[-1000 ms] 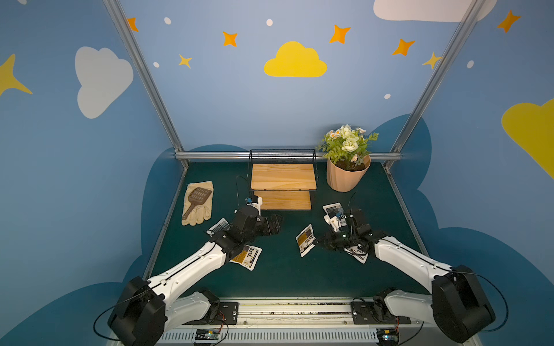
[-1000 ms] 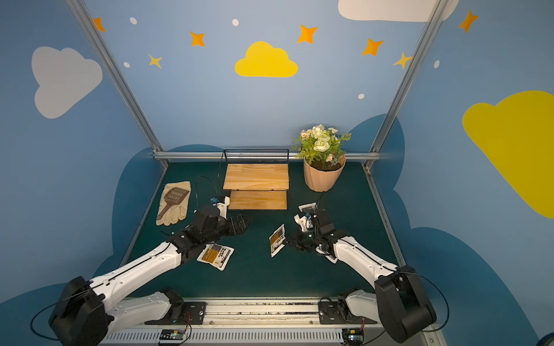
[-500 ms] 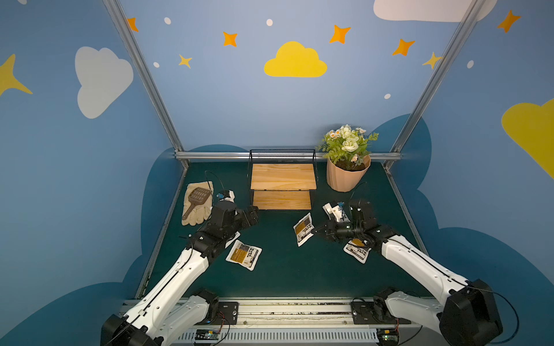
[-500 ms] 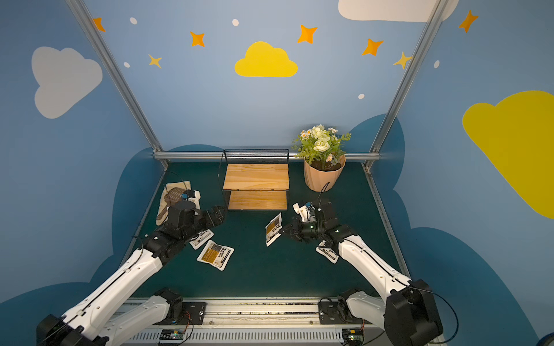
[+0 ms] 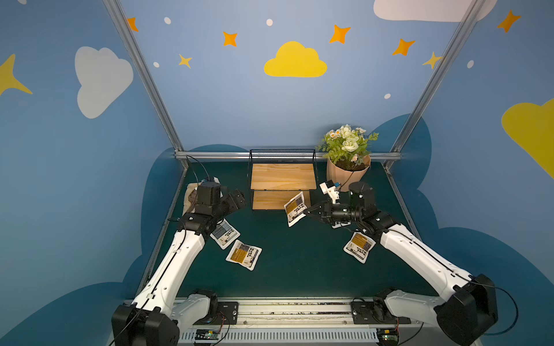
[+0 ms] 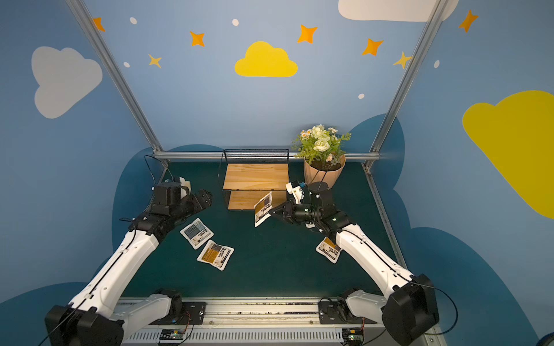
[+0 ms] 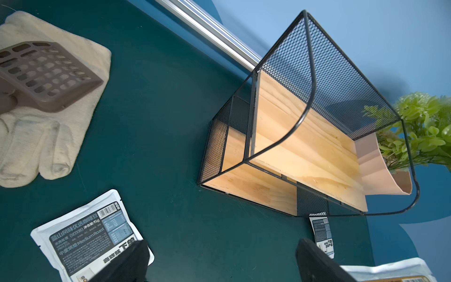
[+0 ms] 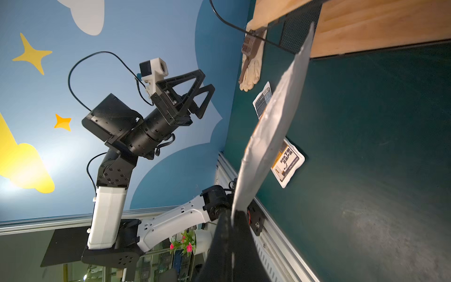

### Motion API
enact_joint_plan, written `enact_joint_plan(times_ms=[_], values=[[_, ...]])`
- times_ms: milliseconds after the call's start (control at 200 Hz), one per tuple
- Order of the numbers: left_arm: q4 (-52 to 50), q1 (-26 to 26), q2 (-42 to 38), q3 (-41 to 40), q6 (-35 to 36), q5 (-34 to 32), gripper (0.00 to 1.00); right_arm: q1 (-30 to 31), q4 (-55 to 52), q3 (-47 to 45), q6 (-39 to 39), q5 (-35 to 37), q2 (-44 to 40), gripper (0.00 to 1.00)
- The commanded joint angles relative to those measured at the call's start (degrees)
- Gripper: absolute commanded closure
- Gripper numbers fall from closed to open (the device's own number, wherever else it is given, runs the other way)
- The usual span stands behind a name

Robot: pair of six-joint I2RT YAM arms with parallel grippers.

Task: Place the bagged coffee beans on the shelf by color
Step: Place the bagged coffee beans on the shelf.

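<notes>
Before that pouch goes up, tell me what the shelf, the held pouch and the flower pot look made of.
The shelf: pale wooden boards, matte with visible grain. The frame looks like black painted metal wire and mesh.
The held pouch: thin flexible film, probably plastic or foil laminate; white, printed, puffy.
The flower pot: smooth, matte, ribbed and peach-coloured. Plastic or ceramic, can't tell.

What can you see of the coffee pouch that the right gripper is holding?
The coffee pouch is a small, puffy white bag with a yellow-brown label panel and dark print. The right gripper is shut on one edge and holds it above the table, turned on edge and tilted, in front of the lower board of the shelf. Whether its far corner touches the shelf cannot be told.
</notes>
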Motion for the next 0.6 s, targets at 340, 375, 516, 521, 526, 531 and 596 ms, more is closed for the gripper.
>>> enact_joint_plan(times_ms=[340,375,516,521,526,531,596], values=[[-1.9,5.5,3.1,3.2,2.6,5.3,0.00,1.1,12.7,26.3,2.7,4.5,23.8,1.00],[-1.8,5.6,3.1,3.1,2.7,5.3,0.00,1.1,12.2,28.3,3.1,4.9,25.8,1.00],[-1.4,6.2,3.1,2.4,2.8,5.4,0.00,1.5,14.8,33.7,6.0,6.0,33.4,1.00],[-1.4,6.2,3.1,2.4,2.8,5.4,0.00,1.5,15.1,33.8,6.2,6.1,33.7,1.00],[-1.4,6.2,3.0,2.3,2.8,5.4,0.00,1.5,15.2,33.9,6.3,6.2,33.9,1.00],[-1.4,6.3,3.1,2.3,2.8,5.4,0.00,1.6,15.4,34.1,6.3,6.2,34.2,1.00],[-0.9,6.3,3.2,1.8,2.9,5.4,0.00,2.1,16.7,36.2,8.2,7.0,37.9,1.00]])
